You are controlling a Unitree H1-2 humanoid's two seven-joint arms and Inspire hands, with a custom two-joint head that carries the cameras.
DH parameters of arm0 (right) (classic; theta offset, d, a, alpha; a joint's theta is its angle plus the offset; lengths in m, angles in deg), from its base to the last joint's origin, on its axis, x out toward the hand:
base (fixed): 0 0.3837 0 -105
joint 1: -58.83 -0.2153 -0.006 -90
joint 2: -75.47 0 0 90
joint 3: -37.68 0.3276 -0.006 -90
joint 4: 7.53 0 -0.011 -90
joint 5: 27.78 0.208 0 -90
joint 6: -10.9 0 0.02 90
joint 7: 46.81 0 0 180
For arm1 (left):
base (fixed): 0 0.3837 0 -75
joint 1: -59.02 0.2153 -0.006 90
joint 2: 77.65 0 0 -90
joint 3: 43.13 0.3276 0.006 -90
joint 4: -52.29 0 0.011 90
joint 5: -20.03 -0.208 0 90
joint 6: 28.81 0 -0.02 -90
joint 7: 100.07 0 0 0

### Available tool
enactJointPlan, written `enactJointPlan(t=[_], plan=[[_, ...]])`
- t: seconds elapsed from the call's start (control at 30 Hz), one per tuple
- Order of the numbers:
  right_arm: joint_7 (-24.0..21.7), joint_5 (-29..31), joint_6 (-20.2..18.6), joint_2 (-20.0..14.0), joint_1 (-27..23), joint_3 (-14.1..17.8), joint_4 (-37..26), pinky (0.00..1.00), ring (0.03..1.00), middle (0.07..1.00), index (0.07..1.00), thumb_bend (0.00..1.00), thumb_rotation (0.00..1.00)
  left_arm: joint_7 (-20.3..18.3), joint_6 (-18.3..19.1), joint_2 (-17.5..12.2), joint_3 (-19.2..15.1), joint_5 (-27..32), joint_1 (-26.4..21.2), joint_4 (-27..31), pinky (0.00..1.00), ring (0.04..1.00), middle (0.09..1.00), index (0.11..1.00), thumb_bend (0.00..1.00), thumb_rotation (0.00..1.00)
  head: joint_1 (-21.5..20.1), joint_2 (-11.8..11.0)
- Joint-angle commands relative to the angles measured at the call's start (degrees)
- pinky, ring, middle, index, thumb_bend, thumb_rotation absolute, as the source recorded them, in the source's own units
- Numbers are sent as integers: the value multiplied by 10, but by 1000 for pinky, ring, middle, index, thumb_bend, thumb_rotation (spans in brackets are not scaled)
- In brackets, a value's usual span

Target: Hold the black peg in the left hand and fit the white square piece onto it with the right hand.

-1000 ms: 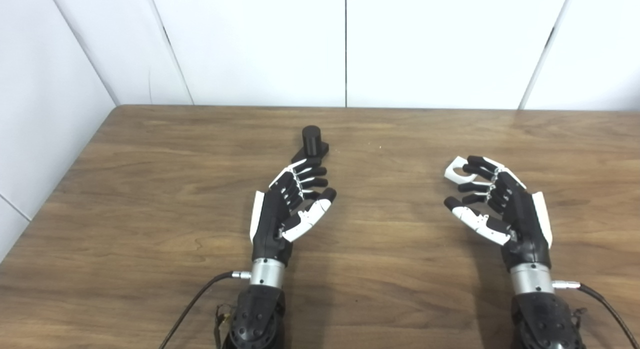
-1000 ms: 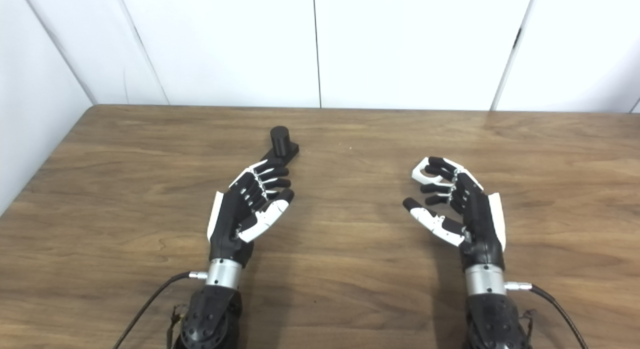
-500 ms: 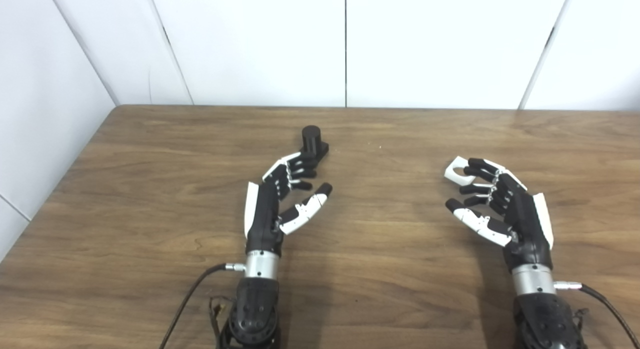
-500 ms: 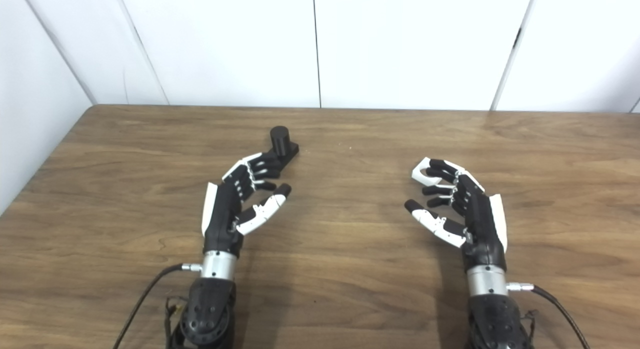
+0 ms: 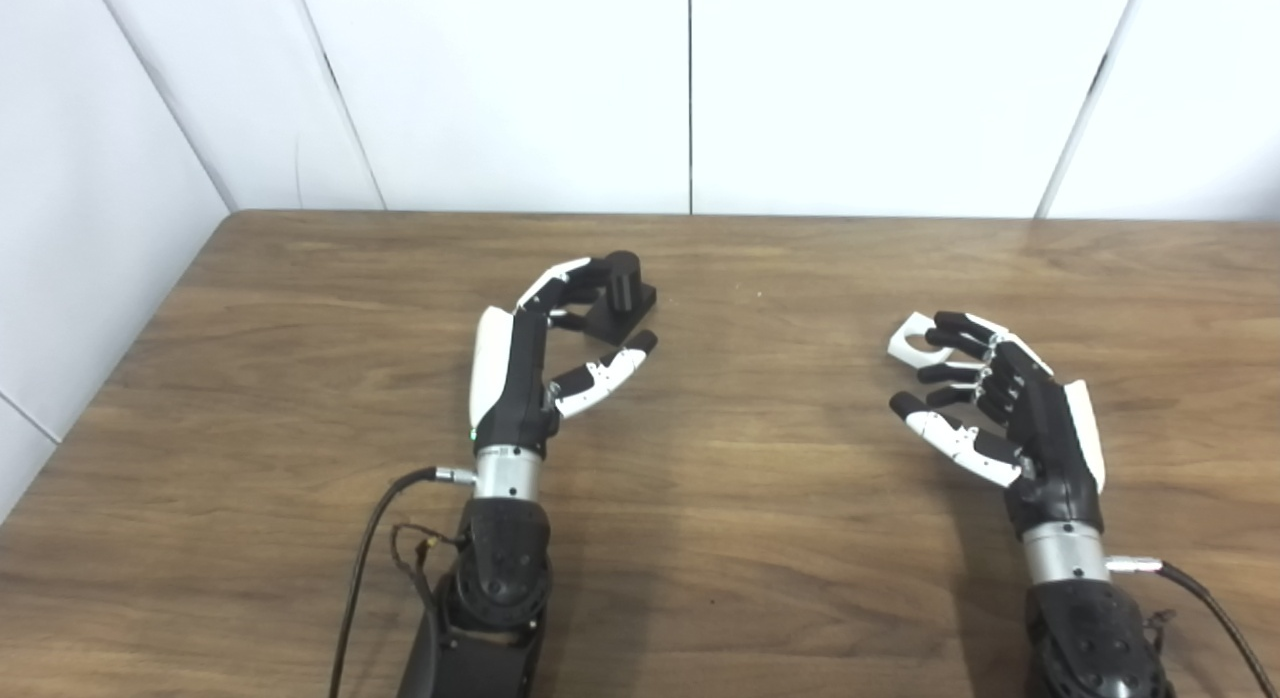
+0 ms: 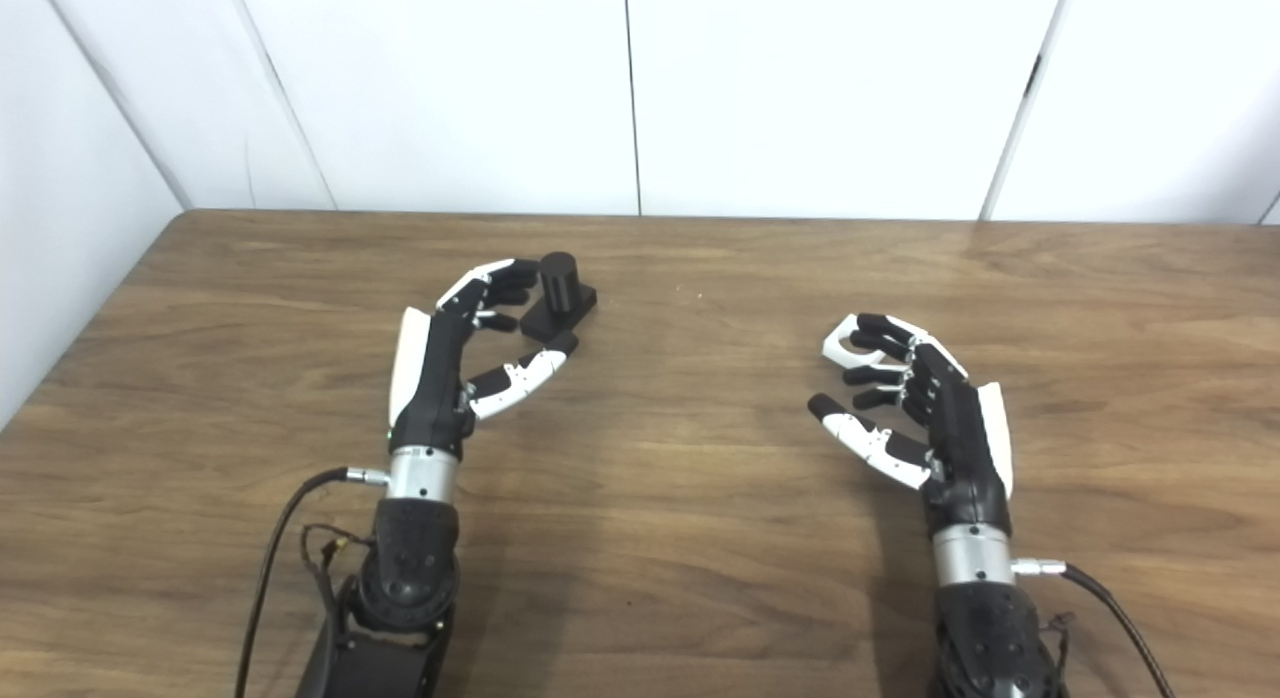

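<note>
The black peg (image 5: 625,283), a short cylinder on a square base, stands upright on the wooden table (image 5: 750,478) left of centre. My left hand (image 5: 540,348) is open around it: fingers reach the peg's left side and the thumb lies in front of the base, not closed on it. The white square piece (image 5: 912,342), with a round hole, lies flat on the table at the right. My right hand (image 5: 990,408) is open just in front of it and to its right, its fingertips (image 5: 938,338) over the piece's near edge and the thumb apart to the left.
White wall panels (image 5: 690,88) rise right behind the table's far edge and along its left side. Black cables (image 5: 365,538) trail from both wrists near the front edge. Bare wood lies between the two hands.
My left hand has moved forward and a little left, from short of the peg to having its fingers beside it. The right hand has hardly moved.
</note>
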Motion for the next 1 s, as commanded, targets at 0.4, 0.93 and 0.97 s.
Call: enactJointPlan(t=[0.4,0.93,0.97], plan=[[5,-7,21,-1,-23,2,-15,495,595,732,740,527,10,49,46,-42,28,-123,-79,-30,790,894,859,738,689,341,-2,-2],[5,-7,29,0,-20,2,-13,490,593,727,726,531,19,70,144,-64,66,-202,-138,-122,1000,952,904,743,745,431,-8,-1],[6,-8,29,0,-20,2,-12,489,593,727,727,532,24,73,150,-66,69,-206,-141,-129,994,949,903,745,748,437,-9,-1]])
